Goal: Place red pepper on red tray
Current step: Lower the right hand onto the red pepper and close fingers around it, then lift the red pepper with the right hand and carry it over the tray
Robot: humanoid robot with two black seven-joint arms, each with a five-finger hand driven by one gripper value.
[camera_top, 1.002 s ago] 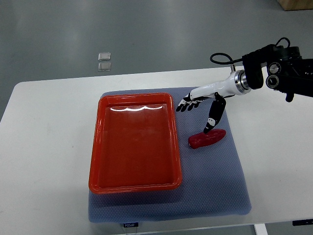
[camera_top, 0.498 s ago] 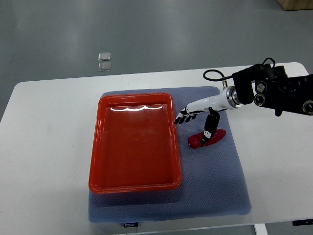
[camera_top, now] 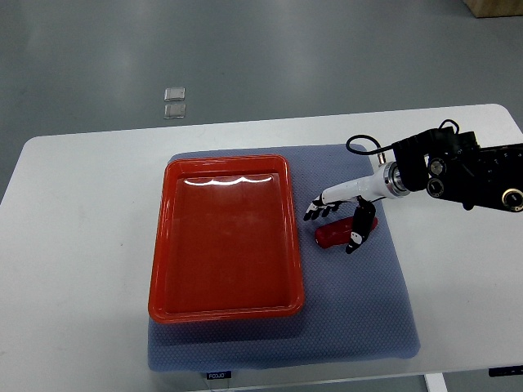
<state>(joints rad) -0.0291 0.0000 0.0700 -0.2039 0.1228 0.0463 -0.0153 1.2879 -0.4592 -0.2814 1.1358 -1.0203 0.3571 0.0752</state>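
Red pepper (camera_top: 332, 234): lies on its side on the grey mat (camera_top: 359, 310), just beside the right rim of the red tray (camera_top: 225, 309) and outside it. My right hand (camera_top: 347, 214), reaching in from the worktop's right edge, straddles the pepper; my fingers (camera_top: 314, 213) are spread on its far side and my thumb (camera_top: 356, 234) hangs on its near side. The hand is open and grips nothing; I cannot tell whether any digit touches the pepper's skin. Step in hand, as I judge it: closing for the grasp. To do it well I would settle lower so thumb and fingers meet across the pepper's middle, not its tapered end, then close gently, since the smooth curved skin could slip or roll toward the tray rim. After that, 1 lift clear of the rim and a short carry toward the worktop's left would bring it over the empty tray floor. My left hand is out of view.
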